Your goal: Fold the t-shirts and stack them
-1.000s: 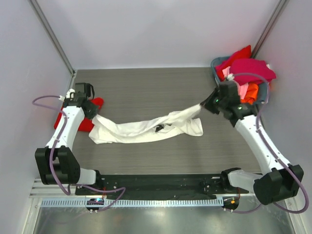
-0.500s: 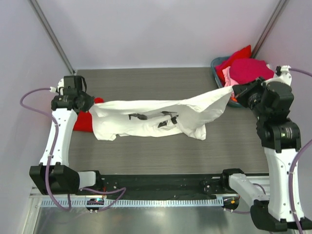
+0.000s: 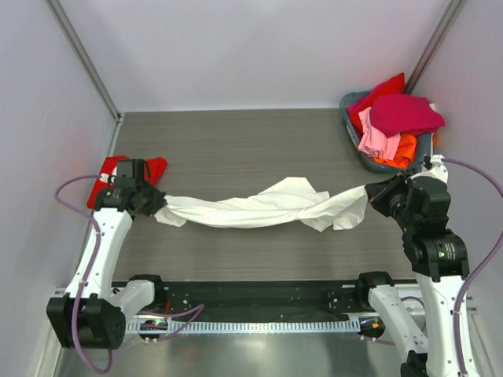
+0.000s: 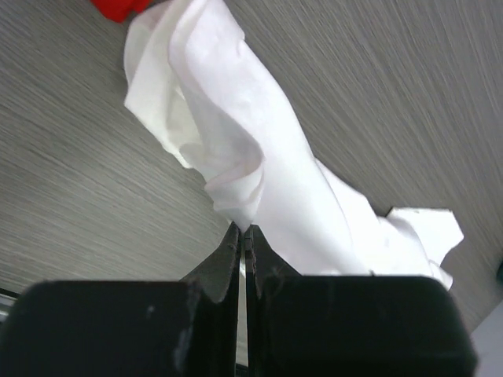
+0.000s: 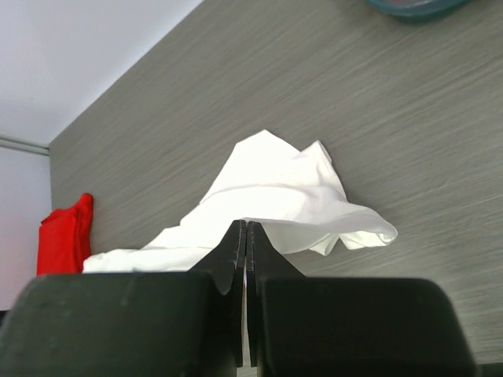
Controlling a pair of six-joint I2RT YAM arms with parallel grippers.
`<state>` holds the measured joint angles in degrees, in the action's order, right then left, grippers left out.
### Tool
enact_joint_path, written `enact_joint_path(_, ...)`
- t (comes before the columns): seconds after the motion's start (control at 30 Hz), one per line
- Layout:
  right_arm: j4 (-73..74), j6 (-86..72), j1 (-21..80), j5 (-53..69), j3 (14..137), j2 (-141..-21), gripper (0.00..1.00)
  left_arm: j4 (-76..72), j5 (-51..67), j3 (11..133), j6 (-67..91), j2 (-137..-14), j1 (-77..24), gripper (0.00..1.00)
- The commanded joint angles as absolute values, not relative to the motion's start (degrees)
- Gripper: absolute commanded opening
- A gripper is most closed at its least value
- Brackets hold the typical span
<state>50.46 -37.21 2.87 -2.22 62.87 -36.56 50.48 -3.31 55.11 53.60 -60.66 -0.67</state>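
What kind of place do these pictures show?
Probably a lab robot test cell, not a home: plain white walls enclose a grey table, a left arm and right arm are bolted at its near edge, and a basket holds t-shirts.

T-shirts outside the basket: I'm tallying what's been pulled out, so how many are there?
2: the white t-shirt stretched across the middle, the red t-shirt at far left. Others could hide beneath them.

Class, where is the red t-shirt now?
Top view: the red t-shirt lies at the table's left side, just beyond the left gripper holding the white t-shirt.
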Motion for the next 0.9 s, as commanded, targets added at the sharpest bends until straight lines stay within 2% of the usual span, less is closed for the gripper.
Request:
enact_joint_path(0.0, 49.0, -37.0, 2.6, -2.5, 61.0, -36.3, 0.01, 50.2, -3.3, 53.1, 53.3, -56.7, -3.7, 0.01)
enact_joint_path(0.2, 44.6, -37.1, 2.6, -4.7, 55.8, -39.7, 0.01, 43.3, -2.7, 48.2, 54.6, -62.7, -5.6, 0.01)
enact_joint_path(0.37, 40.3, -37.2, 2.7, -8.1, 53.7, -44.1, 0.01, 39.1, -4.5, 53.6, 54.4, -73.5, -5.8, 0.01)
enact_joint_path(0.4, 39.4, -37.2, 2.6, -8.7, 53.5, -44.8, 0.01, 38.6, -4.3, 55.4, 54.1, -75.4, -5.8, 0.04)
enact_joint_path(0.43, 39.0, -37.1, 2.7, -9.6, 53.4, -45.9, 0.01, 38.4, -3.2, 59.0, 51.4, -79.9, -5.8, 0.11)
enact_joint_path(0.5, 38.0, -37.2, 2.6, -9.7, 53.2, -48.0, 0.01, 38.0, 1.5, 62.6, 48.7, -83.3, -5.8, 0.48)
enact_joint_path(0.53, 37.6, -37.1, 2.6, -9.6, 53.1, -48.6, 0.01, 37.3, 2.3, 63.3, 48.3, -83.8, -5.8, 0.58)
enact_joint_path(0.57, 37.4, -37.1, 2.6, -9.4, 52.7, -49.0, 0.01, 36.0, 3.3, 62.9, 48.2, -83.2, -5.8, 0.6)
enact_joint_path(0.73, 36.0, -36.8, 2.6, -9.7, 50.8, -48.5, 0.01, 35.2, 0.5, 57.7, 48.4, -77.1, -5.5, 0.59)
enact_joint_path(0.87, 35.8, -36.3, 2.6, -9.1, 49.1, -48.0, 0.01, 38.8, -1.7, 52.2, 47.5, -71.0, -3.8, 0.52)
